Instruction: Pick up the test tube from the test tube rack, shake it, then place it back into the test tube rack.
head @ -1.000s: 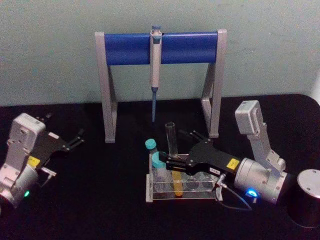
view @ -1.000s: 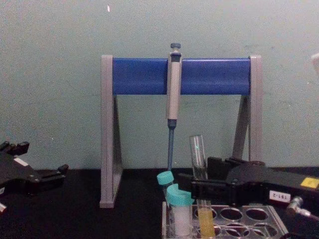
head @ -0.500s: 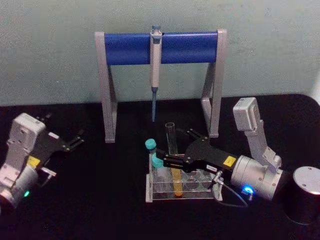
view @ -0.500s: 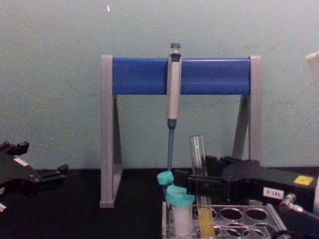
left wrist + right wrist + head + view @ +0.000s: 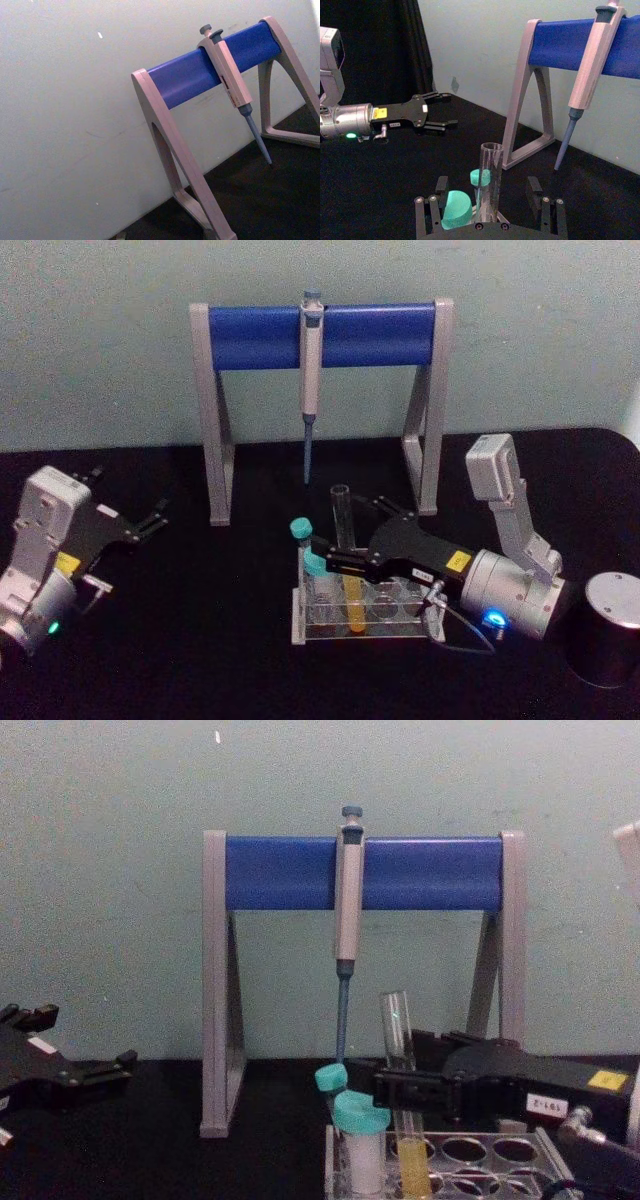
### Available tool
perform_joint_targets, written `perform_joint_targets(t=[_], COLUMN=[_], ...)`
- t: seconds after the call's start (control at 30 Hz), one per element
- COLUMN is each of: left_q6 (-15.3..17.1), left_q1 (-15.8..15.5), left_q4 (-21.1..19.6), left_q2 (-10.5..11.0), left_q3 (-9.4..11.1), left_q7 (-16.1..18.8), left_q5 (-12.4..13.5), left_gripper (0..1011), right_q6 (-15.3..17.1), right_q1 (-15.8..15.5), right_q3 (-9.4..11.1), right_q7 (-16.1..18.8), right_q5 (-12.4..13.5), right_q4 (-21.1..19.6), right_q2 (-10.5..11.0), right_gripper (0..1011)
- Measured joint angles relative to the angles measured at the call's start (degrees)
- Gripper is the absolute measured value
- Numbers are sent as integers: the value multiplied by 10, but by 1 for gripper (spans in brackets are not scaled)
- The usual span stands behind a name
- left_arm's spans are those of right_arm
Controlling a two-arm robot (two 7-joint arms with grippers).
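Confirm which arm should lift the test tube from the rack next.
Right. The right gripper straddles the test tube, fingers open; the left gripper sits far left of the test tube rack.

Pipette hangs on blue-grey stand; metal cylinder far right.

The test tube is shining like smooth clear glass, and the test tube rack is looking like see-through plastic. The worktop is showing a dull black top, and the right gripper is looking like dull black plastic.
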Motion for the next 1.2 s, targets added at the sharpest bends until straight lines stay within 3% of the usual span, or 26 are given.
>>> perform_joint_targets(t=[0.23,0.5,0.7,0.9,0.93,1.03,1.2], left_q6=[0,0,0,0,0,0,0], left_q1=[0,0,0,0,0,0,0], left_q4=[0,0,0,0,0,0,0], left_q2=[0,0,0,0,0,0,0], left_q3=[0,0,0,0,0,0,0], left_q7=[0,0,0,0,0,0,0], left_q5=[0,0,0,0,0,0,0], left_gripper=[1002,1001,1001,1001,1001,1001,1001], right_q6=[0,0,1,1,1,1,1], right_q1=[0,-1,-1,-1,-1,-1,-1], right_q3=[0,1,1,1,1,1,1], right_q7=[0,0,0,0,0,0,0], right_q5=[0,0,0,0,0,0,0], right_q4=[0,-1,-1,-1,-1,-1,-1], right_q2=[0,1,1,1,1,1,1], right_gripper=[961,755,507,353,284,230,230])
